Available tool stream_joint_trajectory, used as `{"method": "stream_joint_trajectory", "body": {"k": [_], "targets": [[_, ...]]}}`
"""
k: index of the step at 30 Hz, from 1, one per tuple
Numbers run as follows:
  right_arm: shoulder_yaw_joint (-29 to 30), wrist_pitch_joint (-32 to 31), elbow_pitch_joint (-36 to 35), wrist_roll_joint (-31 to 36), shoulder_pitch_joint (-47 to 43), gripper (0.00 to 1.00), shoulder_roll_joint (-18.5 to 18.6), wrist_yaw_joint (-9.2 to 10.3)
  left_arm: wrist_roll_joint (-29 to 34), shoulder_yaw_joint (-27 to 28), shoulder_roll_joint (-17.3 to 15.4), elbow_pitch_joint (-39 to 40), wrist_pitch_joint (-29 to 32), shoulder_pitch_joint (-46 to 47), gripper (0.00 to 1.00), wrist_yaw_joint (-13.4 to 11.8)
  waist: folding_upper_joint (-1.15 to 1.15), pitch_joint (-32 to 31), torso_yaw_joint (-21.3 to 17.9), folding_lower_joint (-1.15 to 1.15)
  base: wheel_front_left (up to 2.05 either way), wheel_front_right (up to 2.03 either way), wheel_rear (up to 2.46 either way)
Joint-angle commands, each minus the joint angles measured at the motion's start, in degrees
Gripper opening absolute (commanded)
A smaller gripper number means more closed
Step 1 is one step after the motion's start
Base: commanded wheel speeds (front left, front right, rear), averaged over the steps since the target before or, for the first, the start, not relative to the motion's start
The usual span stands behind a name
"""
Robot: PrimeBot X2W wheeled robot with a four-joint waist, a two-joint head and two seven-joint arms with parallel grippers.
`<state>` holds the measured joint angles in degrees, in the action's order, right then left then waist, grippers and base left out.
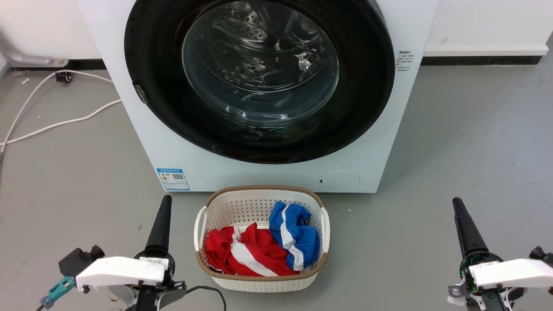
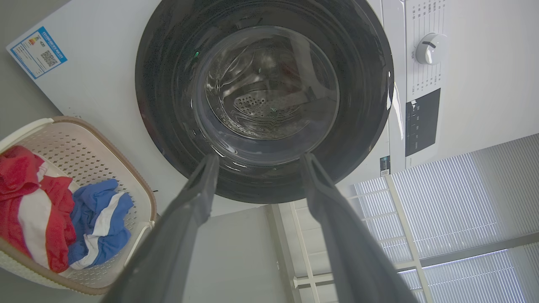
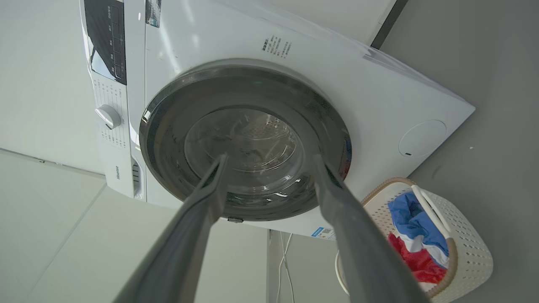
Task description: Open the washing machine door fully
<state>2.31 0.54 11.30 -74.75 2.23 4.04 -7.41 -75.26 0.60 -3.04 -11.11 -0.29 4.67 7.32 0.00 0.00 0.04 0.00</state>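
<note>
The white washing machine (image 1: 276, 177) stands straight ahead on the grey floor. Its round glossy black door (image 1: 259, 73) lies shut flat against the front, and the steel drum shows through the glass bowl. A small grey catch (image 1: 140, 93) sits on the door's left rim. My left gripper (image 1: 165, 199) is low at the left and my right gripper (image 1: 457, 201) low at the right, both well short of the machine. In the left wrist view the left gripper (image 2: 257, 158) is open and empty before the door (image 2: 265, 97). The right gripper (image 3: 269, 158) is likewise open, facing the door (image 3: 244, 143).
A white perforated laundry basket (image 1: 259, 192) with red and blue clothes stands on the floor between my grippers, right in front of the machine. A white cable (image 1: 56, 125) runs over the floor at the left. Bare grey floor lies on both sides of the machine.
</note>
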Motion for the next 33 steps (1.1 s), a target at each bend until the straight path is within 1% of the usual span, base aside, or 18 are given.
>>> {"method": "stream_joint_trajectory", "body": {"k": [1, 11, 23, 33], "targets": [[-0.31, 0.62, -1.31, 3.09, 0.45, 1.00, 0.73, -0.08, 1.87, -0.04, -0.28, 1.42, -0.70, 0.73, 1.00, 0.08, 0.00, 0.00, 0.02, 0.00, 0.00, 0.00, 0.00], [-0.83, 1.54, -3.84, 17.19, -0.50, 1.00, 0.41, -0.09, 15.18, -1.15, -0.77, 3.52, -2.83, 0.38, 1.00, 0.10, 0.00, -0.11, 0.06, 0.00, 0.00, 0.00, 0.00], [-0.75, 1.33, -6.34, 30.29, -1.56, 1.00, 0.33, -0.10, 30.48, -4.06, -2.48, 4.39, -5.15, 0.34, 1.00, 0.13, 0.00, 0.00, 0.16, 0.00, 0.00, 0.00, 0.00], [0.13, 0.91, -7.47, 39.79, -1.89, 1.00, 0.12, -0.10, 40.09, -5.94, -3.52, 3.95, -6.83, 0.45, 1.00, -0.26, 0.00, 0.06, -0.12, 0.00, 0.00, 0.00, 0.00]]}}
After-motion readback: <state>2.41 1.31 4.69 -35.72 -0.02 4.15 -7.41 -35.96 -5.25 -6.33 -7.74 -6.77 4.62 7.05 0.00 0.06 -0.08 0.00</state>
